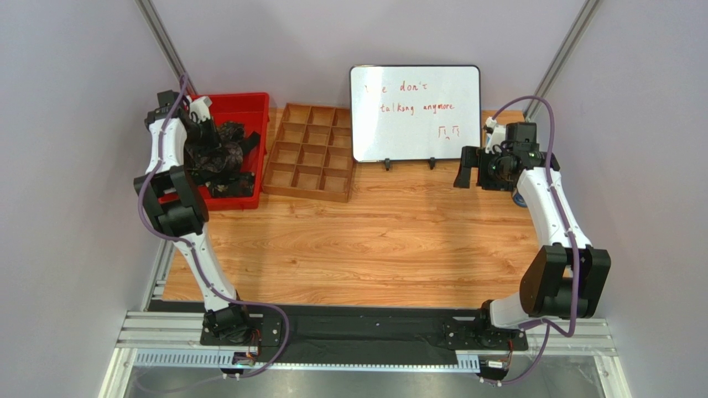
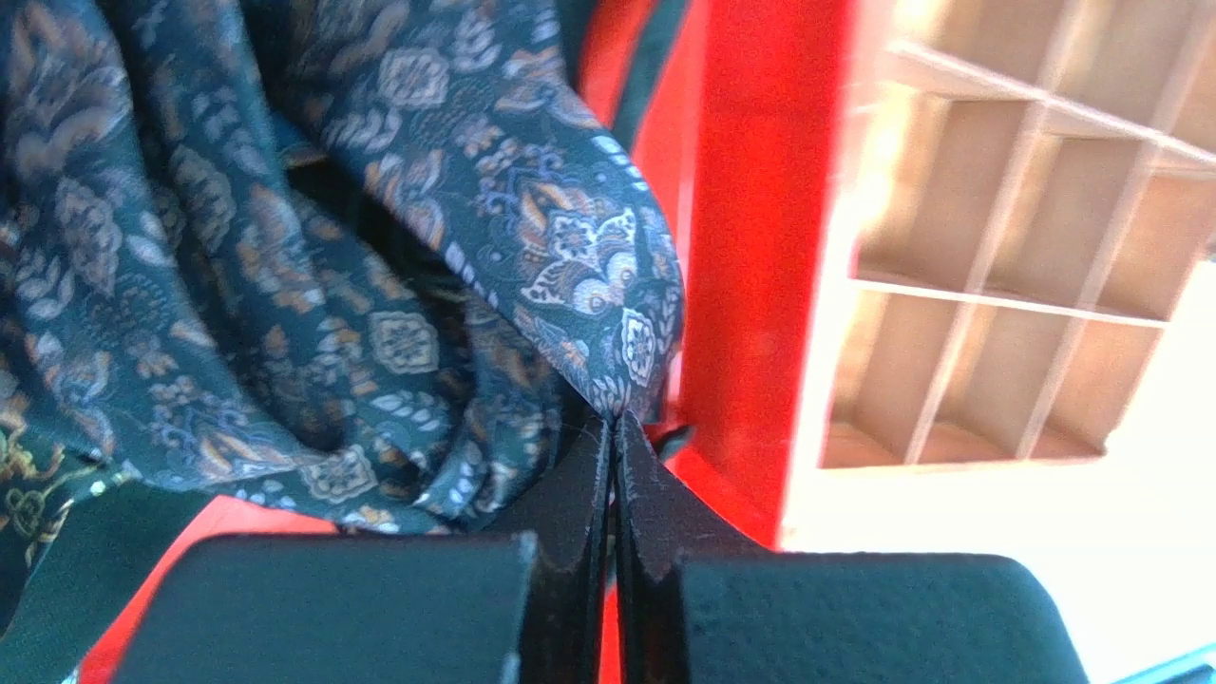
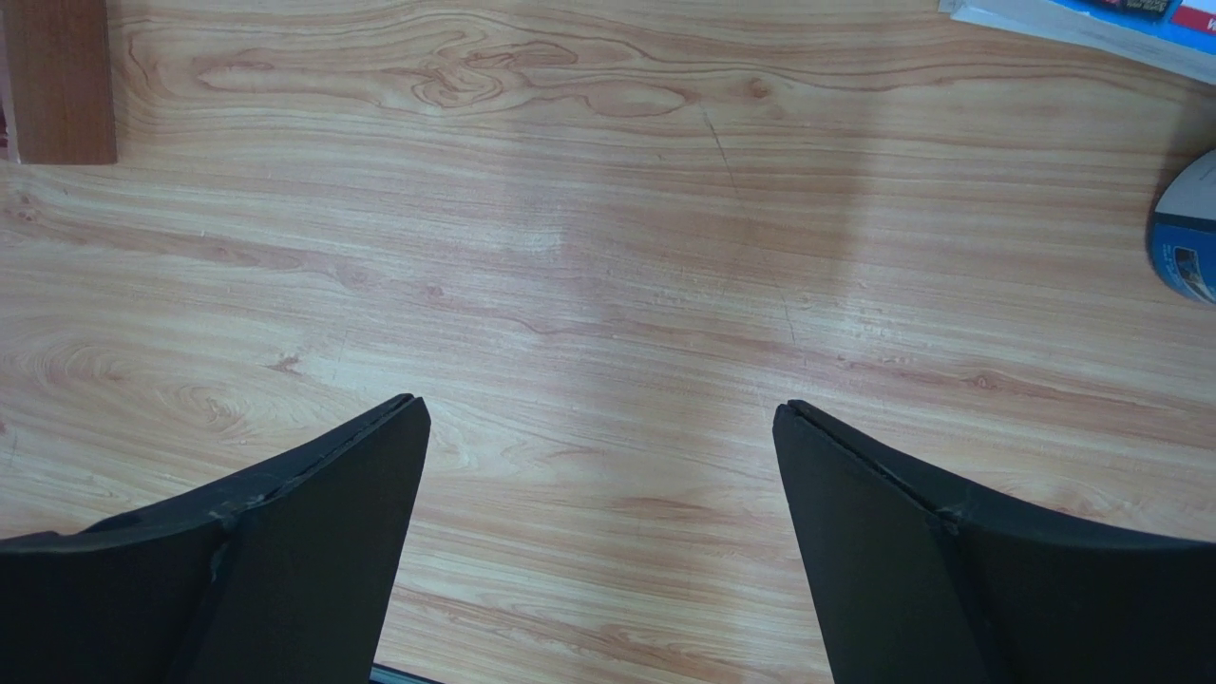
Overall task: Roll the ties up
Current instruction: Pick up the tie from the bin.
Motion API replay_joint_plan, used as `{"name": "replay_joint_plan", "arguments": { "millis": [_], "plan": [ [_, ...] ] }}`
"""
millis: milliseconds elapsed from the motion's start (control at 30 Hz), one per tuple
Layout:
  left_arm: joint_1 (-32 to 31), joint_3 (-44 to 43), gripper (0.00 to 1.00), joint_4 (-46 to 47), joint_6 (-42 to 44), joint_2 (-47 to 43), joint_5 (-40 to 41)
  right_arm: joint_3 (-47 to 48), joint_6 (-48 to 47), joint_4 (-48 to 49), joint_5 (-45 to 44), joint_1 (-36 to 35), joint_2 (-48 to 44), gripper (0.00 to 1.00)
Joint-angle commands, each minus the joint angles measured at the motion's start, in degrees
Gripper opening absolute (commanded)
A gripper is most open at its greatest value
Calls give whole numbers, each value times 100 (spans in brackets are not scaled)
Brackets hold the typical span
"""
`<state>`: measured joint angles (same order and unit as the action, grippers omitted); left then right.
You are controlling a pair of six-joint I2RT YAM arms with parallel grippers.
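Several dark paisley-print ties (image 1: 218, 153) lie heaped in a red bin (image 1: 249, 108) at the back left. My left gripper (image 1: 198, 124) is over the heap. In the left wrist view it (image 2: 617, 425) is shut on a fold of one tie (image 2: 593, 299), the cloth pinched at the fingertips, with the rest of the pile (image 2: 214, 242) bunched to the left. My right gripper (image 1: 475, 170) hovers at the right, in front of the whiteboard (image 1: 414, 112). In the right wrist view it (image 3: 600, 413) is open and empty over the bare wooden table (image 3: 571, 242).
A wooden divider tray (image 1: 312, 151) with many compartments stands between the red bin and the whiteboard; it also shows in the left wrist view (image 2: 1028, 242). A blue and white object (image 3: 1185, 235) lies at the table's right edge, by the right arm.
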<state>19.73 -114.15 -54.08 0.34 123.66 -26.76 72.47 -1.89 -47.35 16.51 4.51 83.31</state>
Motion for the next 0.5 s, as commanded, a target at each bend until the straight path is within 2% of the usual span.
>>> {"name": "replay_joint_plan", "arguments": {
  "millis": [0,467],
  "plan": [
    [128,-354,0,30,54,-377,-760,294,-136,7,-87,-29,-16,98],
    [137,-239,0,22,395,-1045,-1155,294,-127,-2,-52,-29,-174,98]
  ]
}}
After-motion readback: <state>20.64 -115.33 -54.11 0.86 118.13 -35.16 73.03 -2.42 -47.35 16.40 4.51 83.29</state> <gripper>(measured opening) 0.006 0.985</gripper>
